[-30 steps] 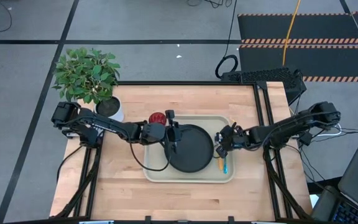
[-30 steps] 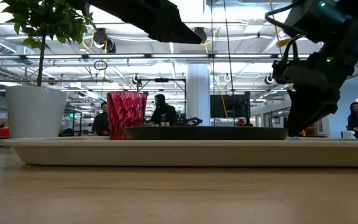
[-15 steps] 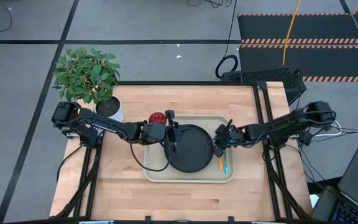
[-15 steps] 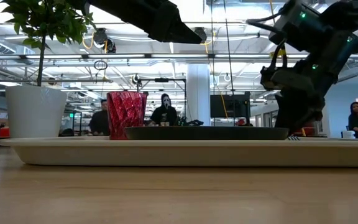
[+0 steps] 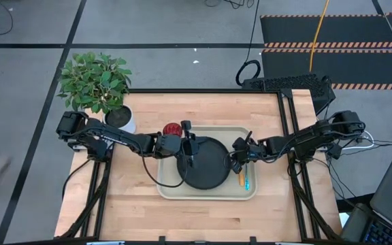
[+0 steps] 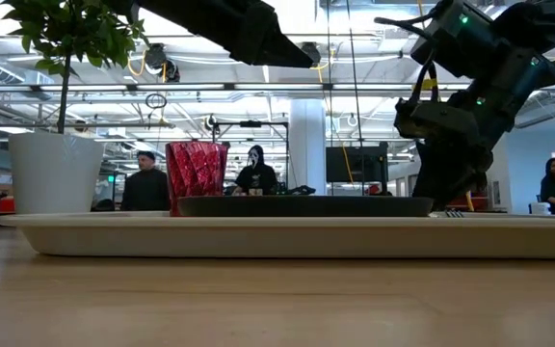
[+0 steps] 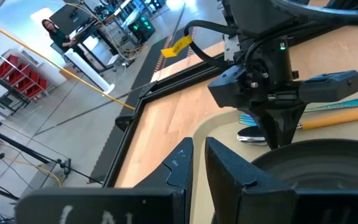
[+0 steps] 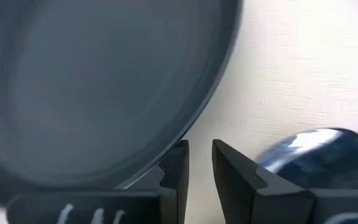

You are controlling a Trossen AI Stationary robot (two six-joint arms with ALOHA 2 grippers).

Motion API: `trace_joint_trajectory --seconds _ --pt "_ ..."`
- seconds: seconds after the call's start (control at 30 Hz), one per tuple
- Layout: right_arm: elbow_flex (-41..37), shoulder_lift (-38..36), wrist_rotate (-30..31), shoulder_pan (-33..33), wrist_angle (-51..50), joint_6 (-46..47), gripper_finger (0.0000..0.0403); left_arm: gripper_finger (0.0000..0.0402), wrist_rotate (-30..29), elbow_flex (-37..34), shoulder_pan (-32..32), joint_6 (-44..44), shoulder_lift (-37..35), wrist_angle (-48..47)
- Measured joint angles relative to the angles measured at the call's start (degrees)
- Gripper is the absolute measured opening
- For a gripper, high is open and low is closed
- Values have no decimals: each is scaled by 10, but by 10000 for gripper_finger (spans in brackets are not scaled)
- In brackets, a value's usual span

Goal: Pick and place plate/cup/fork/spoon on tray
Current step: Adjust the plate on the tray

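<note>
The black plate (image 5: 205,163) lies flat on the beige tray (image 5: 172,192). The red cup (image 5: 172,129) stands at the tray's far left corner. The orange-handled spoon (image 5: 241,180) and the teal-handled fork (image 5: 246,183) lie side by side on the tray, right of the plate. My right gripper (image 5: 235,162) is slightly open, low at the plate's right rim. My left gripper (image 5: 190,158) is slightly open and hovers over the plate's left part, touching nothing. My right gripper pushes the plate's right rim (image 8: 194,124) with the outer side of one finger (image 8: 176,158). The fingers point down onto the tray from above and stand between the plate and the spoon's bowl (image 8: 319,155). The plate stays flat on the tray.
A white pot with a green plant (image 5: 118,117) stands at the table's far left. Bare wood lies along the table's near side (image 5: 182,218) and far side (image 5: 203,105). People (image 6: 145,183) show in the room beyond the table.
My right gripper has gone down and toward the table's left, against the plate's right rim. The plate has slid a little toward the tray's left and stays flat. The spoon and fork have stayed where they were.
</note>
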Motion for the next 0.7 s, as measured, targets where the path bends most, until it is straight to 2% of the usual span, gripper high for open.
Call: trace_joint_trajectory --seconds 0.17,0.5,0.7 --pt "11 0 -23 2 2 -25 64 47 0 0 0 0 0 0" --pt "11 -2 -24 16 -2 -55 64 47 0 0 0 -1 0 0" --pt "13 -26 7 -9 -4 -125 64 47 0 0 0 -1 0 0"
